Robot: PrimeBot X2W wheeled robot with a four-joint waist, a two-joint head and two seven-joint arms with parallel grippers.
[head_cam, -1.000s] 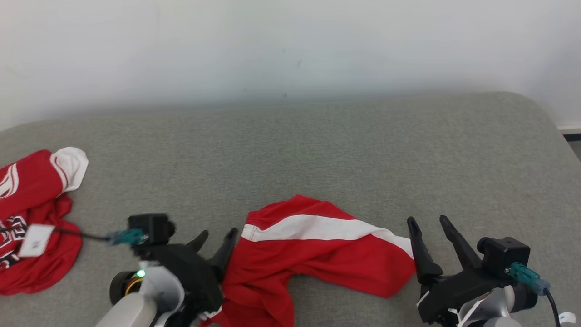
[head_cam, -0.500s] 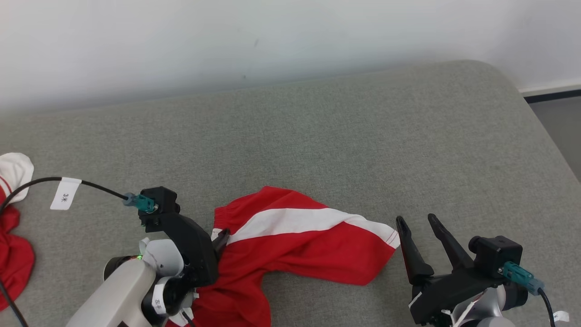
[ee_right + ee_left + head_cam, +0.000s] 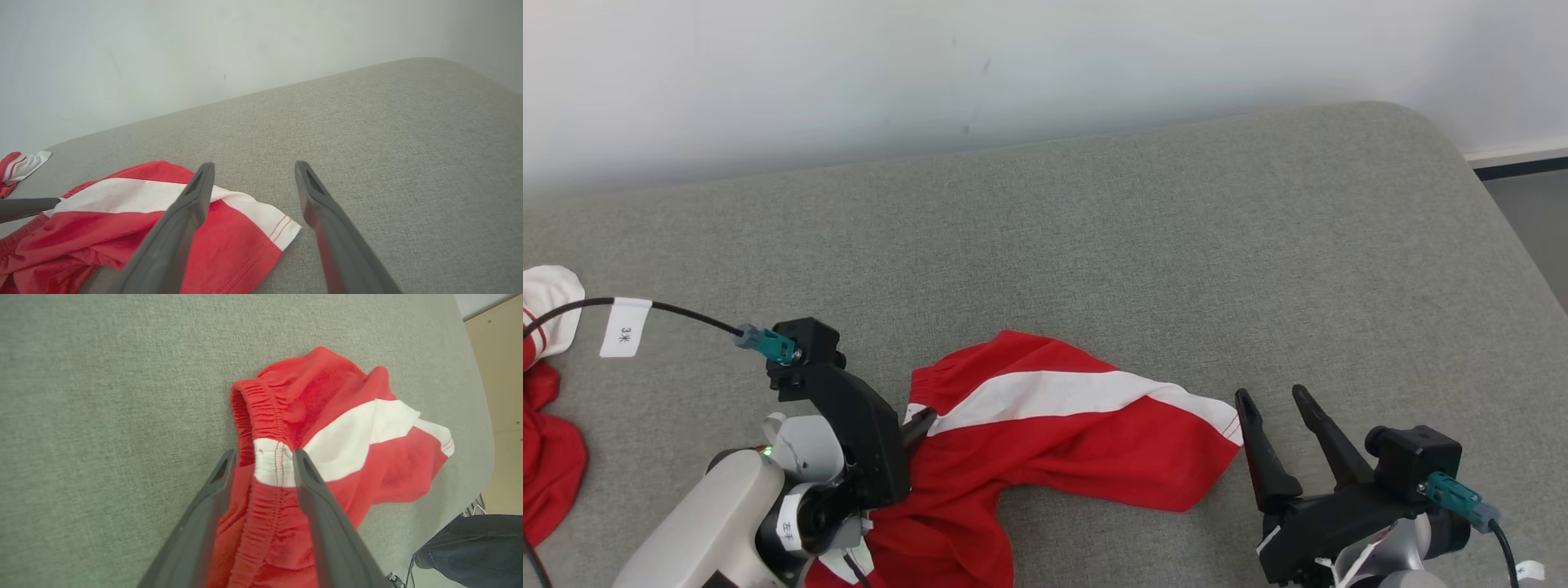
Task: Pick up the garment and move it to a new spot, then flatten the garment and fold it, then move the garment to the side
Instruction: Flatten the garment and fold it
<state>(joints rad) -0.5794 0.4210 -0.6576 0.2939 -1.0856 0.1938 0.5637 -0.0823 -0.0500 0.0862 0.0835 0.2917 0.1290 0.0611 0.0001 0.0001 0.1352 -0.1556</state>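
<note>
a: where are the red shorts with a white stripe (image 3: 1078, 425)?
b: close in front, on the grey cloth surface (image 3: 1176, 245). lots of bare room behind, out to the round right corner.
a: how many grippers?
b: two. left gripper (image 3: 264, 453) is around the waistband (image 3: 261, 412), can't tell if it's squeezing. right gripper (image 3: 1270, 392) is spread wide by the hem (image 3: 282, 234).

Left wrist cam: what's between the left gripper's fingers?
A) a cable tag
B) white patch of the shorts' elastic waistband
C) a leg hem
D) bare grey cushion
B: in the left wrist view, the white section of the gathered waistband on the red shorts lies between the two fingers of the left gripper.
</note>
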